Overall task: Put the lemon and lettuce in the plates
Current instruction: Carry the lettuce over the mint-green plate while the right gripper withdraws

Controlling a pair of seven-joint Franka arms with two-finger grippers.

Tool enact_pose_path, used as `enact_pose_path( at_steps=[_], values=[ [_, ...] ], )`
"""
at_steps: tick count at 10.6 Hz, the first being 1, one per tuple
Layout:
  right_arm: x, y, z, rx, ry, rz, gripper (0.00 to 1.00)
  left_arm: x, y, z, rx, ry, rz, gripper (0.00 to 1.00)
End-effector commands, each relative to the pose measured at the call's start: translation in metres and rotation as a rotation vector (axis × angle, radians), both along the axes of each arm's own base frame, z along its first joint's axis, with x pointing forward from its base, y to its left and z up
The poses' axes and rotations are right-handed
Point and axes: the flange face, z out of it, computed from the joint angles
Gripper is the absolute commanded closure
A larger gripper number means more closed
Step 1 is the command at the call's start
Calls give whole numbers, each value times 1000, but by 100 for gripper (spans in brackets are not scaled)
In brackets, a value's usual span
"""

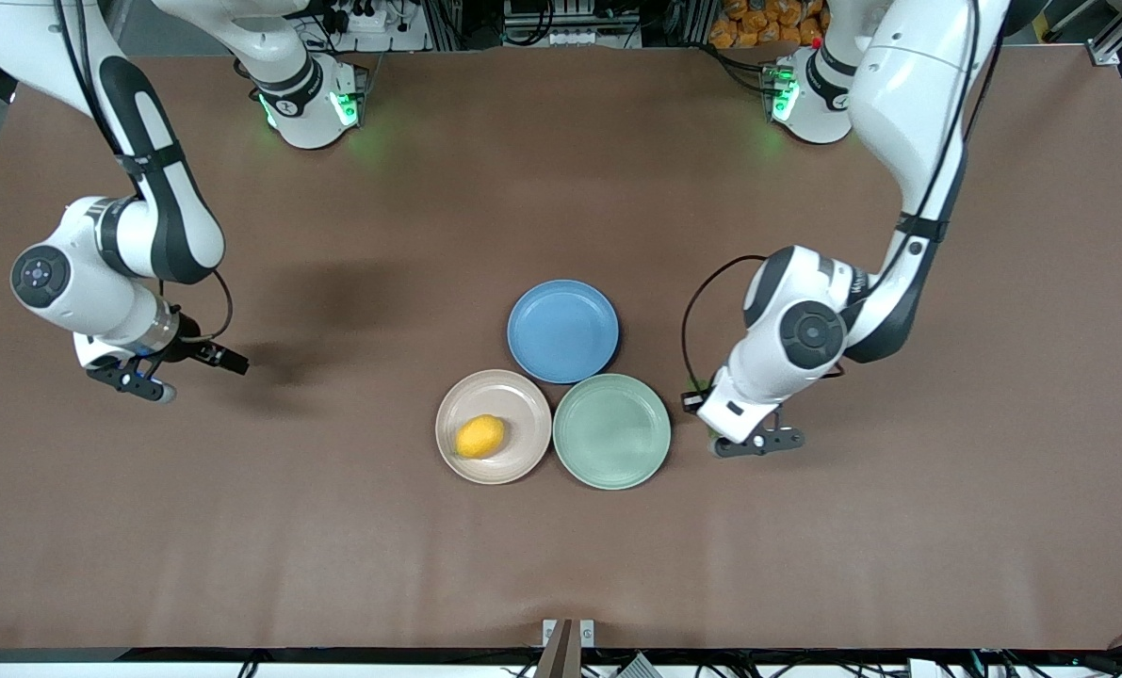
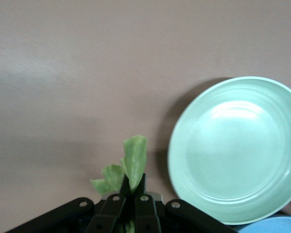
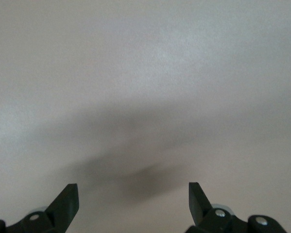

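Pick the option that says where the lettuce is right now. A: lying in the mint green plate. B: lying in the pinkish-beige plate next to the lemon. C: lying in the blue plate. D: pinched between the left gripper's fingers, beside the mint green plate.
D: the left wrist view shows the lettuce clamped in the left gripper, with the mint green plate beside it holding nothing.

Front view: high camera facing both arm bases across the bench (image 1: pixel 334 565), taking in the whole surface; left wrist view: close above the bench, looking down past the left end effector (image 2: pixel 130 187) onto the green plate (image 2: pixel 237 150), which the front view shares (image 1: pixel 611 431); right wrist view: close, looking down past the right end effector (image 3: pixel 133 196) at bare bench.
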Motion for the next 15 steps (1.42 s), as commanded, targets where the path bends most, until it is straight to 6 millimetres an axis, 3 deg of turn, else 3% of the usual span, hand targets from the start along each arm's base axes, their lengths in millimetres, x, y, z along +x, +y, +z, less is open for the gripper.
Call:
enact_pose_path(
  at_steps=[1, 6, 10, 13, 15],
  values=[
    [-25, -3, 19, -19, -20, 31, 0, 11, -36, 10, -57, -11, 63, 100],
    [-44, -8, 34, -16, -31, 23, 0, 15, -66, 20, -196, -68, 160, 100],
    [-58, -37, 45, -42, -36, 79, 0, 13, -84, -7, -256, -103, 192, 100],
    [-66, -29, 58, -32, -18, 79, 0, 15, -93, -30, -311, -147, 231, 100],
    [-69, -22, 77, -28, -17, 81, 0, 16, -93, -31, -316, -156, 235, 100]
  ],
)
